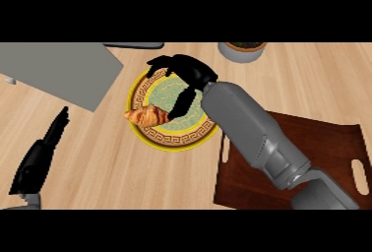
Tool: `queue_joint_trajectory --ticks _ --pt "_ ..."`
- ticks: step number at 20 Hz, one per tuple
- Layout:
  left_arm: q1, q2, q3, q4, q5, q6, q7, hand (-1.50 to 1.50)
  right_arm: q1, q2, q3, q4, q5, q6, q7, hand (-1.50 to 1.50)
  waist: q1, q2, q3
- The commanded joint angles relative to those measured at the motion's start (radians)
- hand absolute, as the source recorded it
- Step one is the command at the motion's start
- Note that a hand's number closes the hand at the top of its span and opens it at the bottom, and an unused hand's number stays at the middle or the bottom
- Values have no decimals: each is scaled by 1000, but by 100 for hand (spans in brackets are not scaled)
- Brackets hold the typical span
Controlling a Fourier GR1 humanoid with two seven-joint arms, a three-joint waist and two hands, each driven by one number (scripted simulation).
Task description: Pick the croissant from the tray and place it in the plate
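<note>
Lying golden-brown and flaky just below the right hand [185,74], the croissant [149,115] rested on the plate [174,142], its tip over the left rim. The hand's fingers hung spread, the lower one seemingly touching the croissant. The tray [327,147] sat beneath the forearm.

we see the croissant [148,116], golden brown and ridged, lying on its side at the nine o'clock rim of the plate [174,139], its left tip reaching just past the edge. the plate is round, yellow-rimmed with a dark patterned band and pale green centre. the dark brown wooden tray [327,147] with a slot handle lies at the plate's four o'clock.
</note>
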Motion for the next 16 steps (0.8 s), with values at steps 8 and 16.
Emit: queue_joint_trajectory --ticks 8,16 --pt "-23 -20 2 12 -16 26 31 0 -8 0 -206 81 -244 -142 -70 -150 -41 3 1" --pt "37 -22 12 -9 0 17 -28 0 -23 -170 -384 179 -377 118 -201 -150 -29 8 1"
